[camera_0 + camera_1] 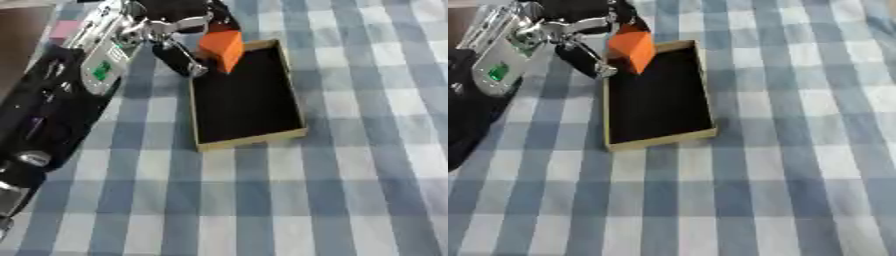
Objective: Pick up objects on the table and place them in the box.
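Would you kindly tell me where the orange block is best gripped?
Grip the orange block across its two flat side faces, from the side, as the left hand appears to do: it hangs tilted over the shallow black-lined box, sides exposed.

No readable text; green patch on left arm [103, 70] illegible.

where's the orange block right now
The orange block is near the top of the left eye view, held in the left hand over the far left corner of the box, whose black inside looks empty.
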You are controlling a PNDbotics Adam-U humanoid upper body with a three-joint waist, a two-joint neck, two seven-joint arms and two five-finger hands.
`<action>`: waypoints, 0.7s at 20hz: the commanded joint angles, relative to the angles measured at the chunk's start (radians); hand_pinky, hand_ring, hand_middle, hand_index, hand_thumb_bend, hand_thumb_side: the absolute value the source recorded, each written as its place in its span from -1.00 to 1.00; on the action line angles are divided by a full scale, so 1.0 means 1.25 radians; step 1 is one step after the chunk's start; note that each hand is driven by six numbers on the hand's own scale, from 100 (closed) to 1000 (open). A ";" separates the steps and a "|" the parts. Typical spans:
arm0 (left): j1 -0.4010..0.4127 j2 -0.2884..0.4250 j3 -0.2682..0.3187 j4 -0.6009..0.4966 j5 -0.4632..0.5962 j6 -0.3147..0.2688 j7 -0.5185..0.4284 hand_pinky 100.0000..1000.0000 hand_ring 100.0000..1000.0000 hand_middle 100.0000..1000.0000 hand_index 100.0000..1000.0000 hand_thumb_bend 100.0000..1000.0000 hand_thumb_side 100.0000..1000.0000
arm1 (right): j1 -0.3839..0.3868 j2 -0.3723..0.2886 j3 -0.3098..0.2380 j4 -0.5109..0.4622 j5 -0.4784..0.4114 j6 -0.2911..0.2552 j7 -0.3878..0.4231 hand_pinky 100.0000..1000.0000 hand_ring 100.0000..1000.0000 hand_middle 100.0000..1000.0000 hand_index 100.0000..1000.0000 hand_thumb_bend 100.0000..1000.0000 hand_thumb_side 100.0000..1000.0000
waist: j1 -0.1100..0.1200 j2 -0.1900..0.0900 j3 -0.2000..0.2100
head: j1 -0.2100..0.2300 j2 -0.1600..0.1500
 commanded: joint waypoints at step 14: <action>0.002 -0.006 -0.024 -0.009 -0.110 -0.081 -0.057 0.62 0.89 0.78 0.88 -0.05 -0.13 | -0.007 -0.010 -0.009 -0.013 -0.004 -0.002 -0.006 0.48 0.41 0.40 0.53 -1.00 1.00 | -0.006 -0.018 0.004 | 0.005 -0.005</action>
